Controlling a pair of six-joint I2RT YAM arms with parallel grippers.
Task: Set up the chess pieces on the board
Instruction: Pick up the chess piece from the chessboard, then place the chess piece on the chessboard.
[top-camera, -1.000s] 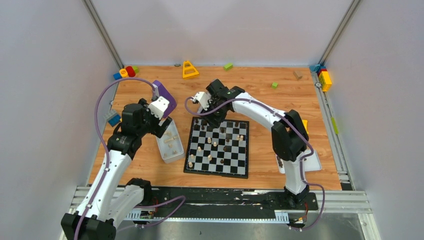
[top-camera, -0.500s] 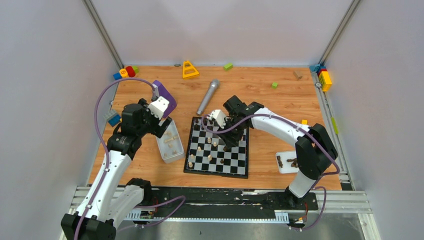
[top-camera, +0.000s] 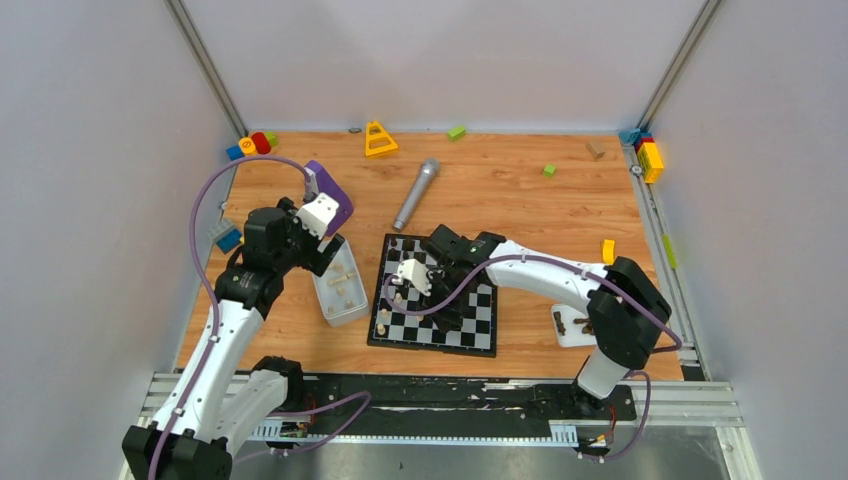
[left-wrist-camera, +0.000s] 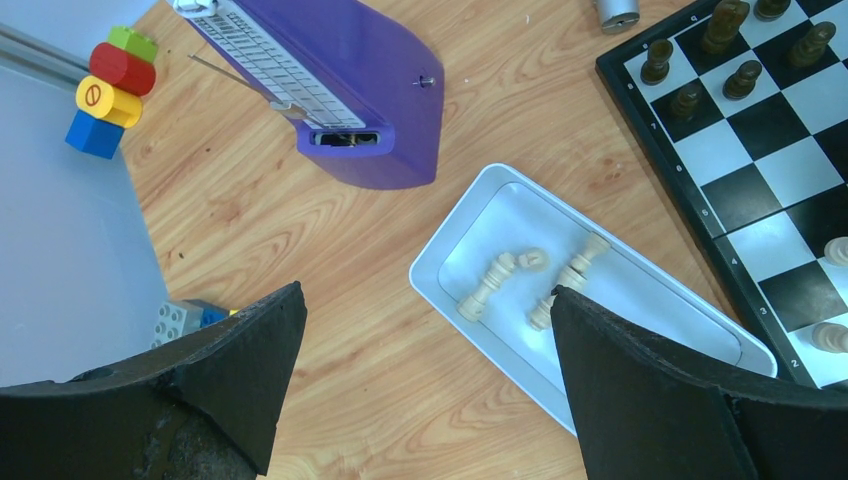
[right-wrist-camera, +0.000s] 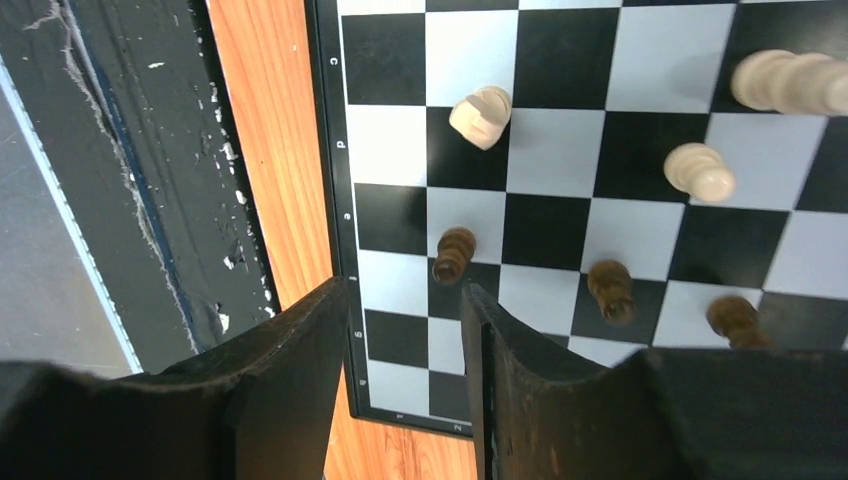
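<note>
Farthest left, a row of red, yellow, green and blue toy blocks (left-wrist-camera: 105, 80) sits at the table's far corner, with a purple plastic wedge-shaped case (left-wrist-camera: 370, 90) lying on the wood to its right. Nearer the arms, the left gripper (left-wrist-camera: 428, 300) hangs with its two black fingers (left-wrist-camera: 240, 370) spread wide and nothing between them, above one end of a white rectangular plastic tray (left-wrist-camera: 440, 262). Three or so pale wooden chess pieces (left-wrist-camera: 495, 280) lie on their sides in that tray; the exact count is hard to read.

Just right of the tray is the black-and-white chequered chessboard (top-camera: 480, 335). Dark brown wooden chess pieces (left-wrist-camera: 700, 60) stand near its far-left corner, and a scatter of pale and dark ones covers the middle. A silver cylindrical microphone (top-camera: 416, 193) lies on the wood beyond the board.

The right gripper (right-wrist-camera: 402, 295) is low over the board's near edge, its fingers a narrow gap apart and gripping nothing. A dark brown pawn (right-wrist-camera: 453, 255) stands just ahead of the tips, with a pale knight (right-wrist-camera: 480, 115) beyond it. Far right, a small white tray (top-camera: 562, 338) beside the board holds a few more of the dark ones.
</note>
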